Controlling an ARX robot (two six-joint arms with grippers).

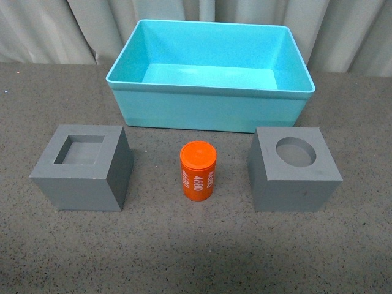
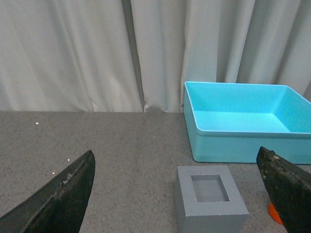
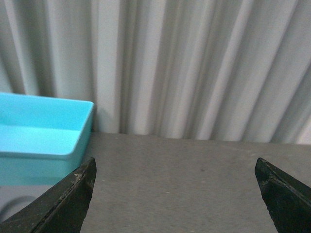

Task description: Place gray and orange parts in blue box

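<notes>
The left fingers point(image 2: 63, 199) are spreading wide with nothing between them, pointing level across the bench point(image 1: 196, 263) toward the pale curtain point(image 1: 49, 30). The right fingers point(image 3: 58, 204) are likewise gaping wide and gripping nothing, aiming at the curtain past the bench's right side. Neither arm is appearing in the front view.

One turquoise-blue box point(image 1: 208, 113) is sitting at the back of the bench, empty. In front of it, outside the box, three parts are standing in a row: two gray cubes and one orange cylinder point(image 1: 198, 174). The cube with the square recess point(image 1: 82, 184) is resting on the left, the cube with the round recess point(image 1: 297, 190) on the right, and the cylinder (white numerals running up its side) is standing upright between them, apart from both.

Only the front view is showing all three parts together. The left wrist view is taking in the box and the square-recess cube, with just an orange sliver peeking beside one finger. The right wrist view is catching only a corner of the box.
</notes>
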